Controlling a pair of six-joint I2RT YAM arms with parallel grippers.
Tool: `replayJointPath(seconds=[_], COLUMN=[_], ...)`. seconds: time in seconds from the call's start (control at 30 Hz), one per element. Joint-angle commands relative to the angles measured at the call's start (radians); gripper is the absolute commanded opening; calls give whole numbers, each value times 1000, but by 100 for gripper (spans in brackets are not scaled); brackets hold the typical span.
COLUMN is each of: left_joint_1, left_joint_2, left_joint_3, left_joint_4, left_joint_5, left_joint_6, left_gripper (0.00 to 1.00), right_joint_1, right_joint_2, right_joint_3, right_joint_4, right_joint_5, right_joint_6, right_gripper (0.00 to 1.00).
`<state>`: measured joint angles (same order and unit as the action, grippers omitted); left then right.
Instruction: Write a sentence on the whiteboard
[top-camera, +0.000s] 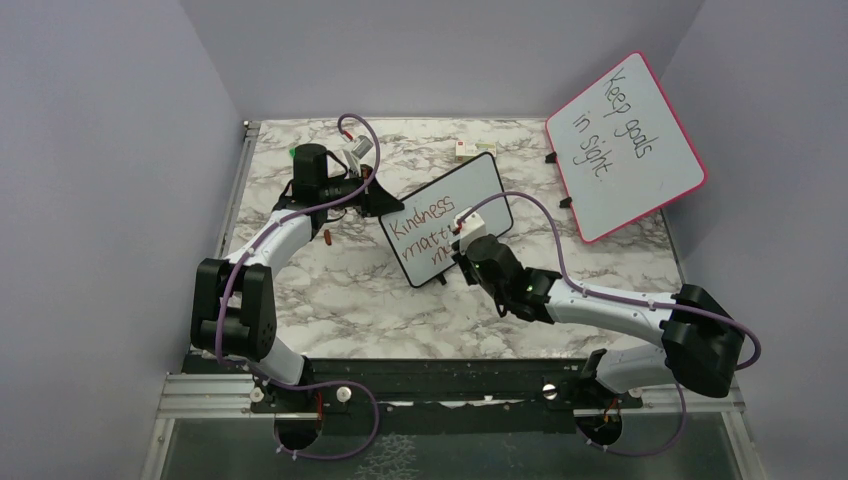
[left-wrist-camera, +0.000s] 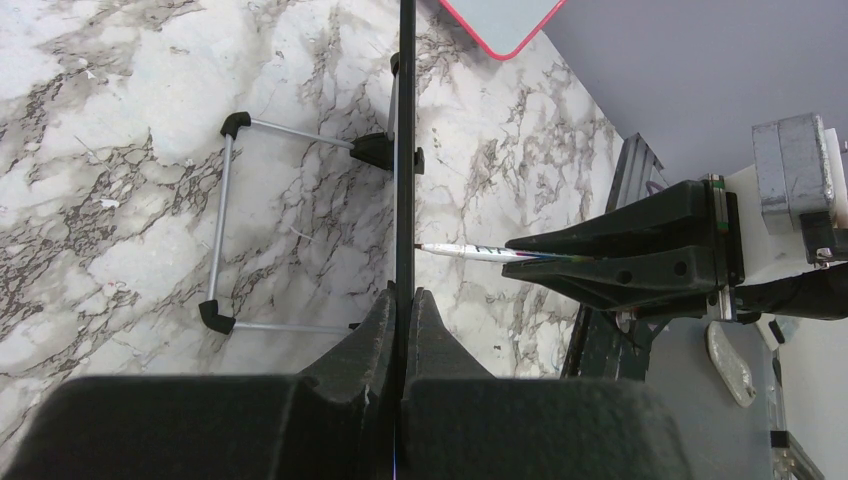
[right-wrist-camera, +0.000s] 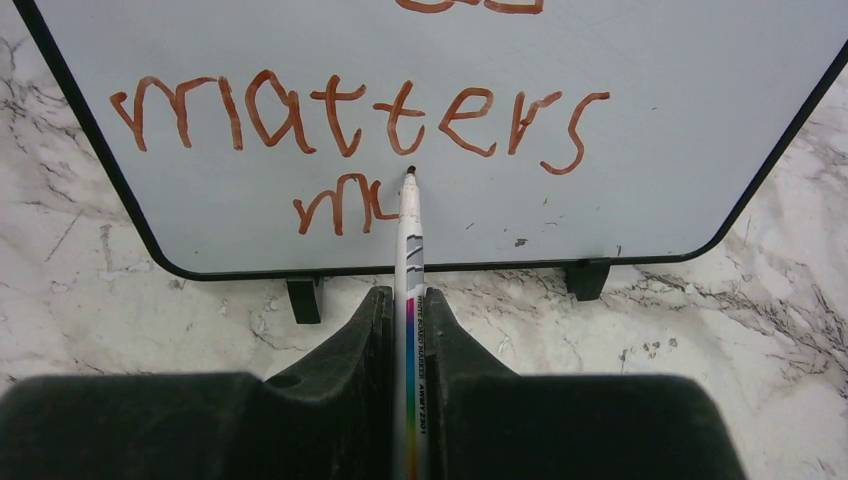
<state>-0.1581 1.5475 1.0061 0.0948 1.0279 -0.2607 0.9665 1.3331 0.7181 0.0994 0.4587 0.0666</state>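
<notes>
— Marble surface (top-camera: 330, 290): where's the whiteboard (top-camera: 470, 195)?
— Mid-surface, propped up. My left fingers (left-wrist-camera: 388, 315) pinch its edge; my right fingers (right-wrist-camera: 385, 315) clamp the marker (right-wrist-camera: 410, 230) mid-word. Pushing hard could slide it, smearing the sentence (right-wrist-camera: 338, 105).

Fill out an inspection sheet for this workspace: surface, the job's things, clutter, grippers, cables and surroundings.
Surface: marble-patterned table.
Job's things: the black-framed whiteboard stands on its feet; the sentence reads "Kindness", "matters" and an unfinished "mu"; the marker has its tip at the board beside "mu".
Clutter: a small white and red item at the far edge; a small red-brown piece by the left arm; cannot tell what either is.
Grippers: left gripper shut on the whiteboard's edge; right gripper shut on the marker.
Cables: purple cables loop along both arms.
Surroundings: plain walls on three sides; a pink-framed board reading "Keep goals in sight" at the right.
</notes>
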Motion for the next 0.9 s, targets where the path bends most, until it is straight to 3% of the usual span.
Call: replayJointPath(seconds=[0.0,0.87], left_joint_1=[0,0], left_joint_2=[-3,0], left_joint_3=[0,0], left_joint_4=[-73,-73], left_joint_5=[-20,-20], left_joint_6=[23,23], left_gripper=[0,0], right_joint_1=[-8,-9], right_joint_2=[-10,-26], right_joint_3=[30,-45], right_joint_4=[25,-43], right_joint_5=[1,41], right_joint_6=[-2,59], right_gripper=[1,1])
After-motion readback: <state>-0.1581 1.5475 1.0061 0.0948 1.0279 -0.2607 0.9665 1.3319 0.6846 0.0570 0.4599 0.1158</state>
